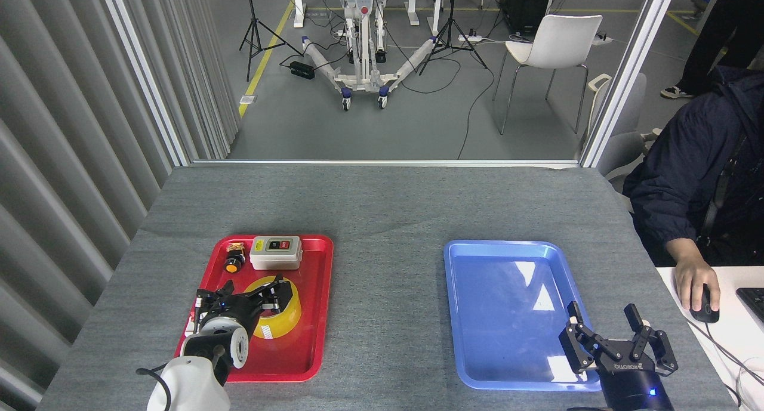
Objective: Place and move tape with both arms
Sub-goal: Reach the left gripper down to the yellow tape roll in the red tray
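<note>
Where grey felt table meets lab floor, left end effector over tape (grip unclear), right end effector apart.

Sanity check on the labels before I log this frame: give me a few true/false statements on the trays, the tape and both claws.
1. The tape lies in the red tray. True.
2. The blue tray holds the grey switch box. False: the switch box sits in the red tray; the blue tray holds nothing.
3. The right claw is open. True.
4. The left claw is over the blue tray. False: it is over the tape.
5. A person's hand rests on a mouse. True.
</note>
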